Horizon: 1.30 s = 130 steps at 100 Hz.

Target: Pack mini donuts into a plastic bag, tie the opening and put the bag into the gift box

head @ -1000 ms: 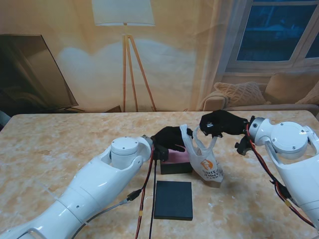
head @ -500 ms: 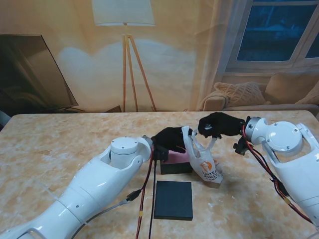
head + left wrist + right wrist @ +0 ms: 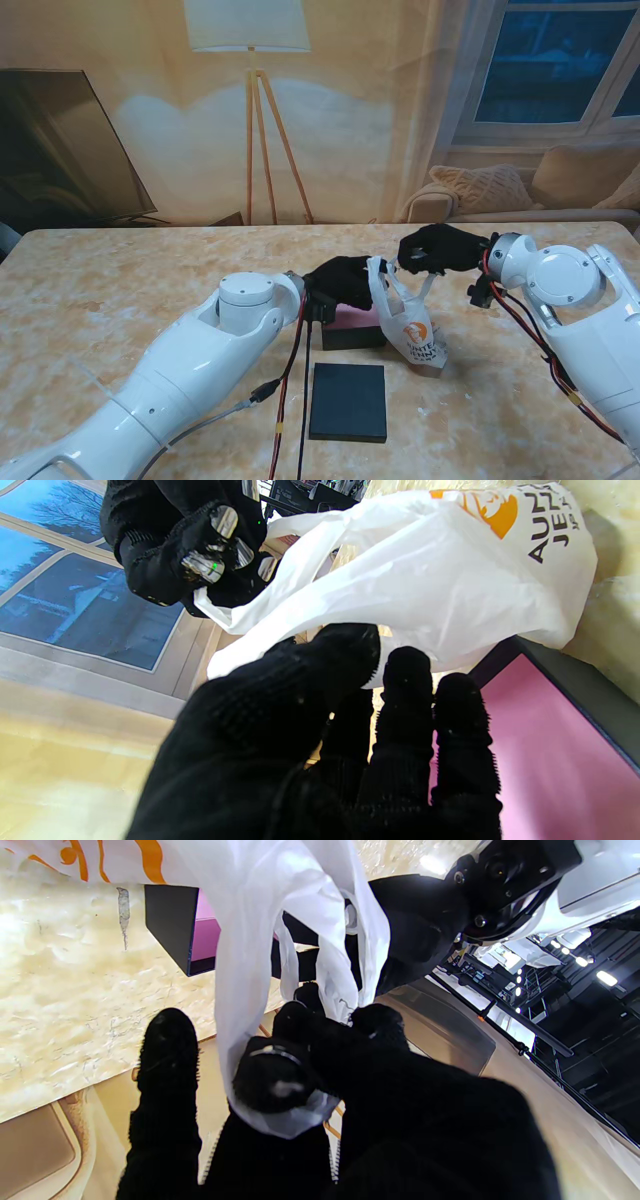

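A white plastic bag (image 3: pixel 411 328) with an orange logo hangs between my two black-gloved hands, its bottom resting on the table beside the gift box (image 3: pixel 352 338). My left hand (image 3: pixel 345 281) is part open at one handle, close by thumb and fingers in the left wrist view, where the bag (image 3: pixel 425 580) hangs beside the box's pink inside (image 3: pixel 550 740). My right hand (image 3: pixel 440 248) is shut on the other handle, which wraps over its fingers (image 3: pixel 272 1080) in the right wrist view. The two hands are close together above the bag. No donuts show; the bag hides its contents.
The box's black lid (image 3: pixel 348 401) lies flat on the marble table (image 3: pixel 120 290), nearer to me than the open box. Red and black cables (image 3: pixel 300 380) run along my left forearm beside the lid. A sofa and floor lamp stand beyond the table's far edge.
My right hand has drifted a little to the left, toward the left hand, and the bag has shifted with it toward the box. The left hand has hardly moved.
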Tool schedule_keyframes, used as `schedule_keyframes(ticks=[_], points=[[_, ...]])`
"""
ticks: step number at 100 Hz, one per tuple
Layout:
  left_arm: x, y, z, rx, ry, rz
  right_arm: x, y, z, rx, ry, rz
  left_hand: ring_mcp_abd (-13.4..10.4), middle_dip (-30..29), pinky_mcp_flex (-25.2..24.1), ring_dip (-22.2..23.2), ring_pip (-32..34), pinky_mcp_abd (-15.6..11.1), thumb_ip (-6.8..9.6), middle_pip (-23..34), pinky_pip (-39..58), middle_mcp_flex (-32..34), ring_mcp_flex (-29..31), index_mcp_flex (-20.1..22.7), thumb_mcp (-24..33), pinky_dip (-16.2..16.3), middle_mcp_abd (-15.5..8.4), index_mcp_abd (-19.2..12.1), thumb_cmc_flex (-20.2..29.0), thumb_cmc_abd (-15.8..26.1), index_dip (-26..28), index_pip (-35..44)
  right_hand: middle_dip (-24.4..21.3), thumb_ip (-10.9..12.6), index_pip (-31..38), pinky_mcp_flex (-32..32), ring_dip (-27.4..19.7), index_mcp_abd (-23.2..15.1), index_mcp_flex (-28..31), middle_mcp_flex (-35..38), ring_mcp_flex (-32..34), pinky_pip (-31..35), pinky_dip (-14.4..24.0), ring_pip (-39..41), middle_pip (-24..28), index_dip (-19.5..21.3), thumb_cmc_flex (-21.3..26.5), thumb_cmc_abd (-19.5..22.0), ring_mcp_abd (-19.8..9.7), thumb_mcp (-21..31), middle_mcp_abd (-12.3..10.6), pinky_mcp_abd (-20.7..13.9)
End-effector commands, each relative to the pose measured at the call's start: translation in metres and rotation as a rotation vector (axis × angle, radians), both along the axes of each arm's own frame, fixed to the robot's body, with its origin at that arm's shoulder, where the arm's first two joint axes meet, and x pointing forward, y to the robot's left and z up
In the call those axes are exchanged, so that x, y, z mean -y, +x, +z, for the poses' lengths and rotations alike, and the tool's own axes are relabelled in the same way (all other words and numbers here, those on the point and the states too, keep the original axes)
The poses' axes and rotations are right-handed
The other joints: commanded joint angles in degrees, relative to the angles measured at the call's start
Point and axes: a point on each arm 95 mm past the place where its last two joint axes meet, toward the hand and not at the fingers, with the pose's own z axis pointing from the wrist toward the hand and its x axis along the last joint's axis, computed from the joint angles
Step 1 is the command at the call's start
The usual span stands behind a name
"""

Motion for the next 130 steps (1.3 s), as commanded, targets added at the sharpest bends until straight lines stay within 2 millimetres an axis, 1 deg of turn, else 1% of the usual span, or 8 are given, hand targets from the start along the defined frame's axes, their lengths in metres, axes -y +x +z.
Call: schedule_keyframes(ticks=[1,16,35,44,71,83,118,130], points=[[0.0061,-0.0001,0.0064,0.004,-0.014,-0.017,-0.0052,-0.0025,-0.0043,-0.021,0.009,0.012,-2.27,4.33,0.61,-0.98,3.42,-1.67,-0.66,0.96,2.23,0.18,2.2,-0.38,-0.89,1.56,-0.22,-1.06,1.04,-0.64,-0.17,-0.75,2.05,5.19,0.01,0.27,1.72,-0.79,1.03,6.56,0.65,1.57,1.09,2.38,8.49,-0.2,3.85,3.52,-1.02,5.67,-7.19,0.28],[0.0089,0.0011,0.0055,-0.005,-0.01,-0.022,-0.006,-0.0021,-0.0053,-0.063,0.063,0.007,-3.73,9.86,-0.05,-0.66,8.4,-2.09,-0.77,2.38,3.37,-0.06,0.45,-1.14,-0.07,2.3,-0.46,-0.81,-0.09,-0.44,-0.44,-1.46,1.86,4.98,-1.65,0.15,1.67,0.07,1.19,6.6,0.66,1.53,1.07,2.29,8.5,-1.4,4.15,3.33,-1.0,5.6,-6.63,0.37],[0.0121,0.0022,0.0062,-0.047,-0.039,-0.02,-0.0055,-0.0013,-0.0065,-0.072,0.067,0.005,-6.94,20.24,-0.22,0.69,17.92,-2.8,-0.83,5.39,5.36,0.22,-1.53,-1.85,2.12,4.26,-1.43,-0.93,-2.13,-0.8,-0.64,-2.09,1.91,4.79,-5.2,0.28,1.63,1.2,1.77,6.66,0.69,1.67,1.18,2.38,8.6,-4.29,4.35,3.24,-1.05,5.63,-6.38,0.52],[0.0127,0.0022,0.0066,-0.051,-0.044,-0.025,-0.0052,-0.0007,-0.008,-0.065,0.051,0.0,-7.67,22.33,0.12,1.11,20.19,-2.87,-0.9,6.65,5.9,0.74,-1.47,-1.15,2.92,4.64,-1.87,-1.25,-2.73,-0.99,-0.33,-1.39,1.98,4.76,-5.68,0.12,1.62,1.2,1.99,6.55,0.76,1.63,1.17,2.43,8.6,-4.87,4.35,3.22,-1.08,5.63,-6.47,0.59],[0.0099,0.0014,0.0046,-0.101,-0.099,-0.055,-0.0077,-0.0011,-0.0102,-0.054,0.043,-0.02,-7.66,23.71,0.08,1.17,21.64,-2.82,-0.93,6.71,6.03,1.44,-1.61,0.49,2.92,4.81,-1.98,-1.04,-2.4,-0.7,0.21,0.01,2.38,4.91,-4.35,0.2,1.57,0.37,1.48,6.31,0.57,1.71,1.22,2.34,8.81,-4.7,4.23,3.84,-1.29,5.23,-7.25,0.45],[0.0112,0.001,0.0038,-0.113,-0.109,-0.063,-0.0097,-0.0016,-0.0114,-0.065,0.057,-0.021,-8.43,25.47,1.02,0.93,23.99,-2.98,-1.19,7.21,7.2,2.87,-0.73,0.73,2.46,5.41,-2.43,-0.87,-2.42,-1.74,0.26,0.26,2.58,5.02,-3.03,0.14,1.55,-0.03,0.95,6.13,0.47,1.72,1.23,2.31,8.91,-3.99,4.25,4.05,-1.28,5.0,-7.52,0.38],[0.0142,0.001,0.0019,-0.123,-0.088,-0.049,-0.0108,-0.0022,-0.0118,-0.074,0.083,-0.019,-9.22,25.71,1.83,-0.26,25.9,-3.24,-1.43,7.91,7.99,3.28,-0.22,-2.15,3.28,5.41,-2.8,-0.33,-3.61,-2.68,-0.67,-1.96,2.11,4.89,-4.16,0.12,1.55,1.06,1.13,6.4,0.39,1.87,1.33,2.28,8.64,-4.79,4.56,3.73,-1.09,5.04,-6.9,0.66],[0.0146,0.0018,0.0002,-0.14,-0.106,-0.089,-0.0098,-0.0014,-0.0114,-0.069,0.079,-0.016,-9.28,26.13,1.58,0.06,26.39,-3.37,-1.44,8.3,8.17,3.17,-0.55,-1.4,2.79,5.45,-2.68,-0.24,-3.62,-2.39,-0.77,-2.11,2.06,4.8,-4.94,0.11,1.54,1.28,1.36,6.4,0.43,1.89,1.34,2.28,8.61,-5.36,4.61,3.56,-1.0,5.09,-6.74,0.66]])
